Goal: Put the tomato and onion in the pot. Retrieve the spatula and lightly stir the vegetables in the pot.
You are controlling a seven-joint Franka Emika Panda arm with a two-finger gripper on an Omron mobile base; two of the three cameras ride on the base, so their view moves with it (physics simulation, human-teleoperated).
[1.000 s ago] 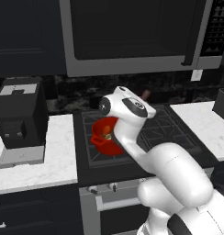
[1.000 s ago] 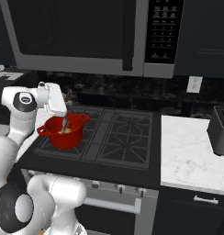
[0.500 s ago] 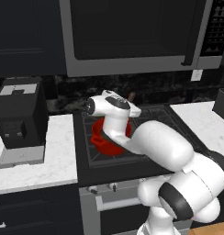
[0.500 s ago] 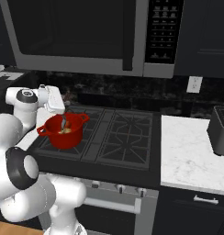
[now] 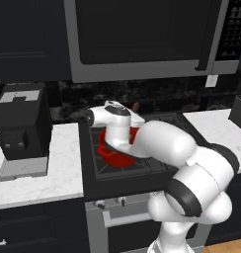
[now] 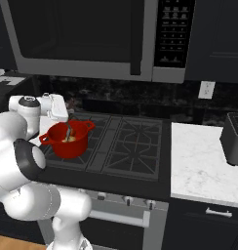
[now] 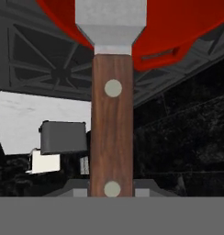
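Spatula (image 7: 112,92) blade over the red pot (image 6: 66,142)
Gripper (image 7: 112,193) clamped on its handle; a hard sweep could tip the pot or fling vegetables.

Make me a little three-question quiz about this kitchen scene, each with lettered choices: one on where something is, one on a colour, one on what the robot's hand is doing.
1. Where does the pot stand?
A. on the stove's front left burner
B. on the white counter
C. inside the microwave

2. What colour is the spatula's handle?
A. bright blue
B. brown
C. white

3. What is the gripper doing?
A. hanging open over the toaster
B. holding the spatula
C. gripping a pot handle

Answers:
1. A: the right base view shows the red pot on the grate at the stove's front left.
2. B: the hand view shows a brown handle with two pale rivets and a grey blade.
3. B: the handle rises from the gripper, its blade reaching into the pot.
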